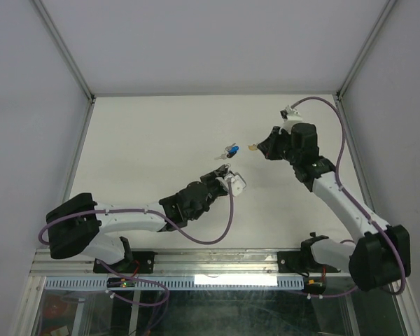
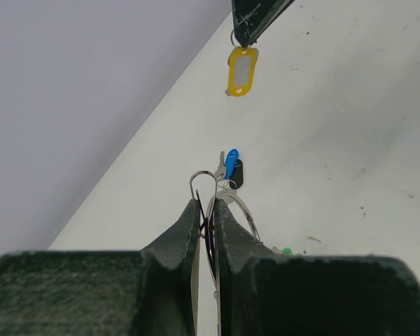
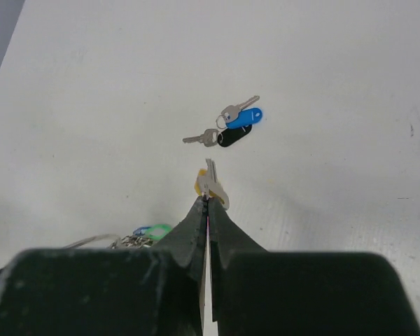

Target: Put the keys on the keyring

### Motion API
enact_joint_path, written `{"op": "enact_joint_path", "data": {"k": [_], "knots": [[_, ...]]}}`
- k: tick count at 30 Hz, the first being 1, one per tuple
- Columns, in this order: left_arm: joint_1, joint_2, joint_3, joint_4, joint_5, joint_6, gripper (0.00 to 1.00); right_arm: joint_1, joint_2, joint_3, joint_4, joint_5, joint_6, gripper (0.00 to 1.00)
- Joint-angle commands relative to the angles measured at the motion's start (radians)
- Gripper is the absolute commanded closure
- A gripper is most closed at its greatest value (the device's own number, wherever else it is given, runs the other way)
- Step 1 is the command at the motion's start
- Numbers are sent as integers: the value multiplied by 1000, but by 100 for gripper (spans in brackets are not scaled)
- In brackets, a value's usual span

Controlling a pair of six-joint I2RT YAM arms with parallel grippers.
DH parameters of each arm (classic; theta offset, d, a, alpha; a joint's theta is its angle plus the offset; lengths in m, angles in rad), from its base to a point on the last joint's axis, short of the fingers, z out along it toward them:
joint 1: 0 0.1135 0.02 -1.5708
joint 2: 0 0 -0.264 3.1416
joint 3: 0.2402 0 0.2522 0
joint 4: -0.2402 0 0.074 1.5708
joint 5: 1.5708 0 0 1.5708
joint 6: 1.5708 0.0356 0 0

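A white counter (image 1: 147, 140) carries everything, its surface faintly scuffed and marked with a few dark specks (image 2: 362, 210). Pale grey panels (image 1: 217, 42) stand along its far, left and right edges, and slanting metal posts (image 1: 63, 49) rise from the far corners. A metal rail (image 1: 217, 260) runs along the near edge, with a bright white strip (image 1: 234, 281) just below it.

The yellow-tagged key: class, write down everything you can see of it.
The yellow-tagged key is a small silver metal key joined by a ring to an oblong yellow plastic tag with a pale label window. The right gripper, shut, pinches the key, and the tag hangs free beneath. It is right of the blue-tagged key lying on the table.
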Motion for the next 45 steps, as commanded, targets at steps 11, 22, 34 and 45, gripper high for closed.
{"op": "enact_joint_path", "data": {"k": [11, 22, 34, 45], "knots": [[-87, 90, -3, 322, -154, 498, 100, -8, -346, 128, -376, -267, -331, 100], [-60, 195, -134, 824, -50, 943, 100, -6, -224, 352, -635, -513, -371, 100], [-36, 207, -195, 904, 36, 1164, 100, 171, -98, 462, -697, -361, -294, 100], [-37, 195, -207, 833, 20, 1231, 100, 281, -16, 498, -658, -293, -199, 100]]}}
